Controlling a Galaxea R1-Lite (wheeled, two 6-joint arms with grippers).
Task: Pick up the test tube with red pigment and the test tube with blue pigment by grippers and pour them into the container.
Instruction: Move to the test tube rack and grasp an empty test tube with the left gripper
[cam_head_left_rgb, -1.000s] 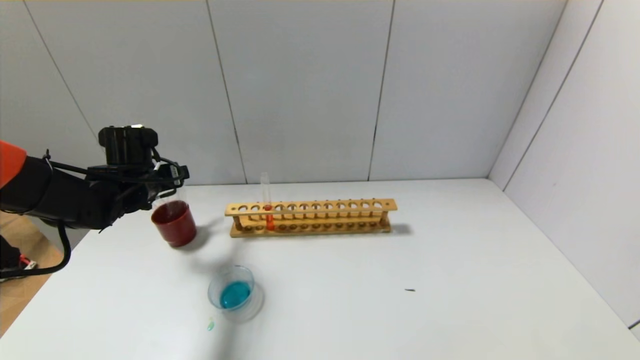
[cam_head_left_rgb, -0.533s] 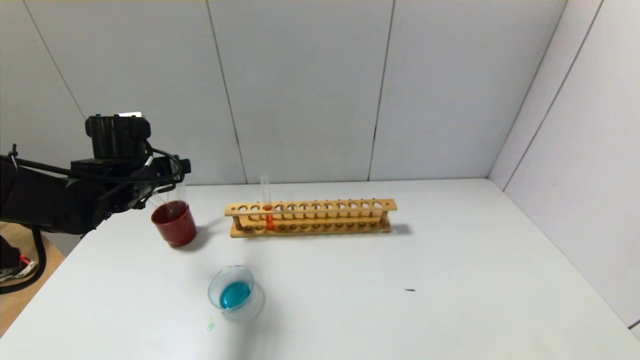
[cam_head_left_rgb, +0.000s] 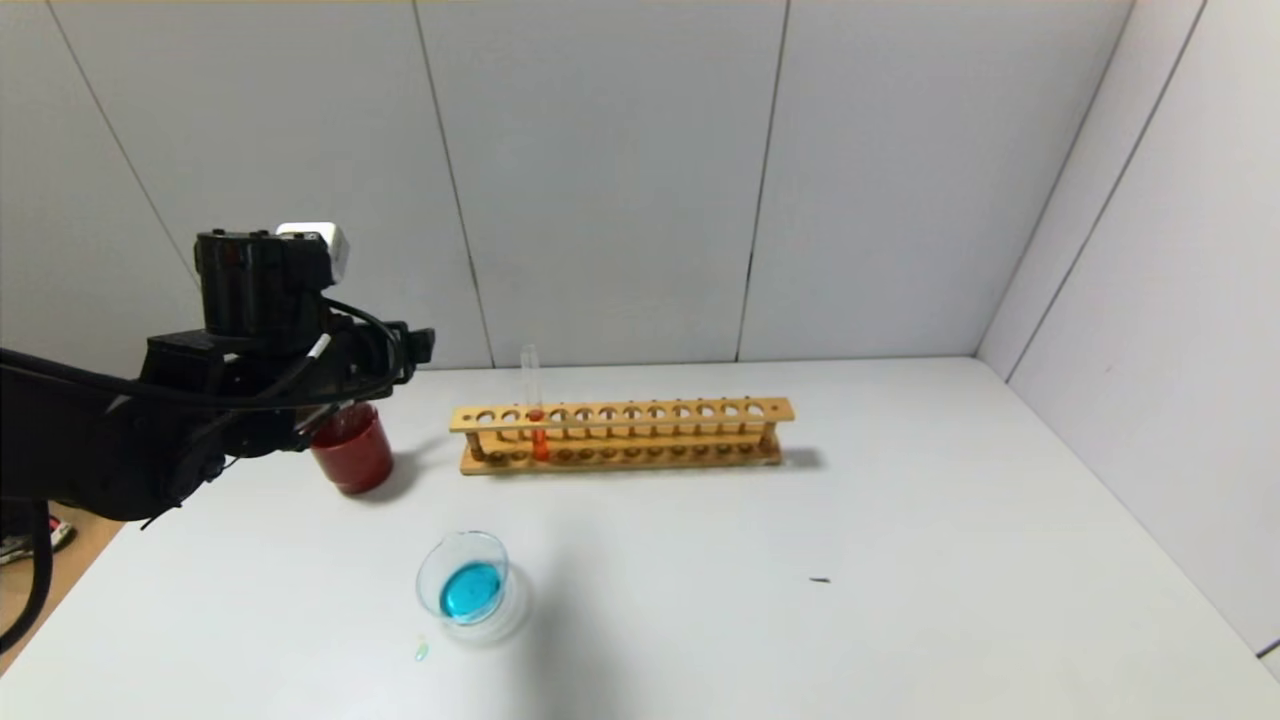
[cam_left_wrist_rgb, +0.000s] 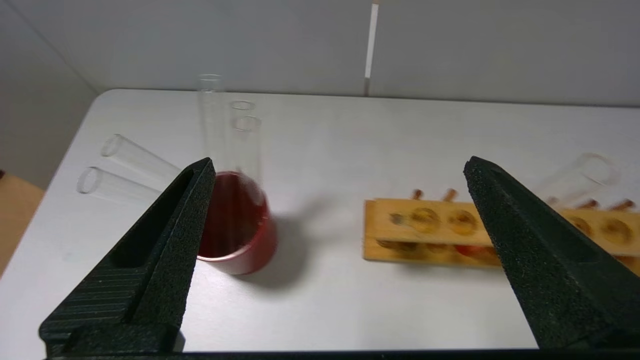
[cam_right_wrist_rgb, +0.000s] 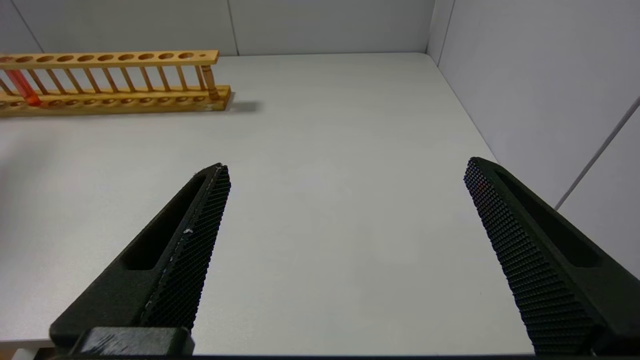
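1. One left gripper (cam_left_wrist_rgb: 337, 167) hangs at centre left of the head view above a dark red cup (cam_head_left_rgb: 350, 452), jaws spread wide and empty.
2. Five empty clear tubes (cam_left_wrist_rgb: 245, 145) stand or lean in that cup.
3. One test tube with red pigment (cam_head_left_rgb: 537, 420) stands upright in a wooden rack (cam_head_left_rgb: 690, 430), mid-frame.
4. One glass container (cam_head_left_rgb: 468, 588), lower centre, holds teal-blue liquid.
5. The right gripper (cam_right_wrist_rgb: 345, 172), unseen from the head camera, gapes empty over the table (cam_right_wrist_rgb: 325, 200).

Red-pigment tube (cam_head_left_rgb: 538, 425) upright in rack; teal liquid in glass dish (cam_head_left_rgb: 467, 583).
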